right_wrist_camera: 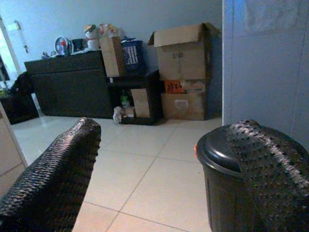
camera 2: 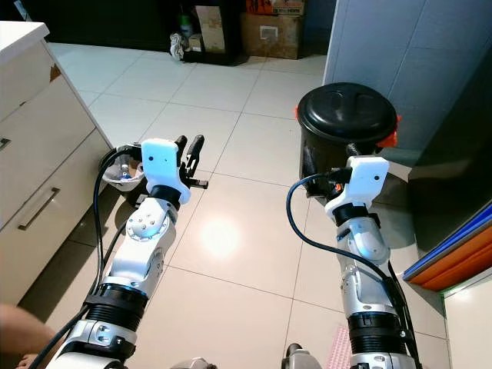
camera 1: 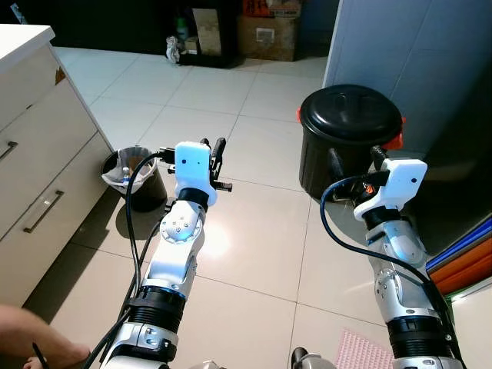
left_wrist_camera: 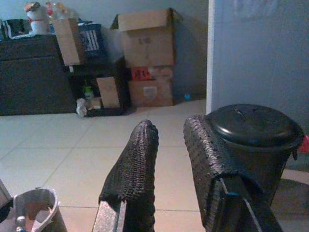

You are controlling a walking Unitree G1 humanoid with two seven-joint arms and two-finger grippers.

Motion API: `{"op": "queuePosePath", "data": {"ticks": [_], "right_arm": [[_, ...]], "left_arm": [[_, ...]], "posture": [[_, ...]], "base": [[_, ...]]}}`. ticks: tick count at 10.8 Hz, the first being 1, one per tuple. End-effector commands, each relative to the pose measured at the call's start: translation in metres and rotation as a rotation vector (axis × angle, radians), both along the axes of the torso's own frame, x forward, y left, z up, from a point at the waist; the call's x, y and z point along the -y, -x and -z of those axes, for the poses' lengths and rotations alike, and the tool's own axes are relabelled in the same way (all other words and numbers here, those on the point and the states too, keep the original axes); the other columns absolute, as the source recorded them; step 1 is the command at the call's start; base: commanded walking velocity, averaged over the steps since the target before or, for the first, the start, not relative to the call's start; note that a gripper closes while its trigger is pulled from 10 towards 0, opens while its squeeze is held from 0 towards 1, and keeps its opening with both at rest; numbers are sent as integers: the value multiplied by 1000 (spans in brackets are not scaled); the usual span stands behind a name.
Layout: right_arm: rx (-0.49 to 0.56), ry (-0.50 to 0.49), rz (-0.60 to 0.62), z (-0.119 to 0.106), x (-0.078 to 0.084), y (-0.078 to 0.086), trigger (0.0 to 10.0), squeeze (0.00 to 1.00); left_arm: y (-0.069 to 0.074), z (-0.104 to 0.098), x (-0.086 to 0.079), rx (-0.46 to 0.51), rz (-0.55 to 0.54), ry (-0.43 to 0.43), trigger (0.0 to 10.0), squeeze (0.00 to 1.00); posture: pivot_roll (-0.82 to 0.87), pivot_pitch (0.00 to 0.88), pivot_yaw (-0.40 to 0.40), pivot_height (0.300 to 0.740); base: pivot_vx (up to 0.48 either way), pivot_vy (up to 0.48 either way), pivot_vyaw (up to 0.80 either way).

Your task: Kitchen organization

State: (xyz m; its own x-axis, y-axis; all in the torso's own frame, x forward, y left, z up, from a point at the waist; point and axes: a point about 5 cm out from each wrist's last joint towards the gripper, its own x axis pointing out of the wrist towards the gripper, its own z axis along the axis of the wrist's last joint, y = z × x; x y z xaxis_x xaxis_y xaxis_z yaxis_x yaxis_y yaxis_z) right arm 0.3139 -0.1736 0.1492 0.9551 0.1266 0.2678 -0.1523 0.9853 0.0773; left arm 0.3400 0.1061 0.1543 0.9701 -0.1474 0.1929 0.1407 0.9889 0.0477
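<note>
Both arms are raised over a white tiled floor. My left gripper (camera 1: pixel 212 148) hangs in the air between a small grey wastebasket (camera 1: pixel 131 173) and a black lidded bin (camera 1: pixel 350 115). Its fingers are only narrowly apart and hold nothing (left_wrist_camera: pixel 171 133). My right gripper (camera 1: pixel 356 163) is just in front of the black bin (right_wrist_camera: pixel 227 159), at about lid height. It is wide open and empty (right_wrist_camera: pixel 164 140). The bin has a domed black lid and red side handles. The wastebasket holds some rubbish.
White cabinet drawers (camera 1: pixel 38 154) with metal handles line the left side. A blue-grey wall (camera 1: pixel 415 46) stands behind the bin. Cardboard boxes (camera 1: pixel 265 34) and a dark shelf sit at the far end. A person's bare foot shows at the lower left. A pink mat (camera 1: pixel 361 350) lies near my feet.
</note>
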Motion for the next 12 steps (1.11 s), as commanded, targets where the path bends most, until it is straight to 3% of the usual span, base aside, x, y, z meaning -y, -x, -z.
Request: {"op": "queuePosePath", "data": {"ticks": [1, 4, 12], "right_arm": [[-3, -6, 2, 0, -1, -1, 10000, 0], [4, -6, 5, 0, -1, -1, 10000, 0], [2, -3, 0, 2, -3, 1, 10000, 0]], "left_arm": [[-2, 0, -2, -6, -14, -7, 10000, 0], [-3, -1, -3, -7, -18, -6, 10000, 0], [-2, 0, -2, -7, -9, -5, 10000, 0]], "posture": [[-67, 94, 99, 740], [-64, 95, 100, 740], [-71, 93, 108, 740]], "base": [[0, 0, -800], [80, 0, 0], [291, 0, 0]]}}
